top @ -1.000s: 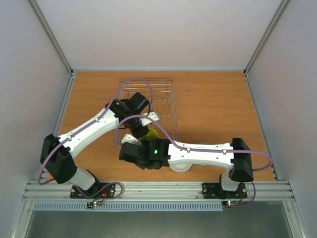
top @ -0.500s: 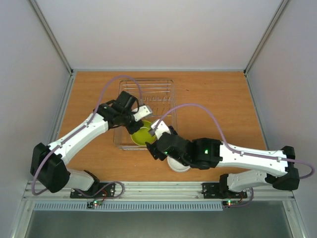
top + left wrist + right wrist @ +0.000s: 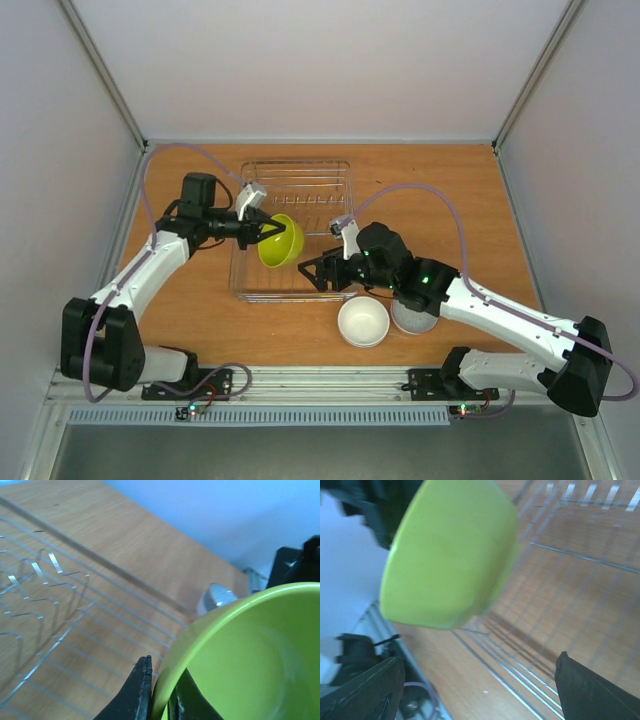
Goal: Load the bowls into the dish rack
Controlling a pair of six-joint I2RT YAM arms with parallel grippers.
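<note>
Compared with half a second before, my left hand [image 3: 266,232] had pulled back toward the left side of the dish rack [image 3: 298,163] and taken the lime green bowl [image 3: 283,241] up with it. The bowl had been down at the rack's near end, and now it hung over the rack's middle. My right hand [image 3: 316,274] had backed off to the rack's near right corner, and that uncovered the white bowl [image 3: 363,321] completely.

Left hand was clamped on the green bowl's rim, with one finger inside and one outside. The left wrist cam showed that pretty clearly. The bowl was tipped on its side, with its opening facing the rack's left side and toward the left hand.

Right hand's fingers were spread apart and gripping nothing. On its wrist cam the green bowl's underside filled the upper left, with the rack wires behind it.

The white bowl sat upright on the tabletop [image 3: 440,200], just outside the rack's near right corner. The grey bowl [image 3: 410,318] was right beside it, on the side away from the rack and partly tucked under the right arm [image 3: 480,305]. I couldn't tell whether the two bowls were touching.
</note>
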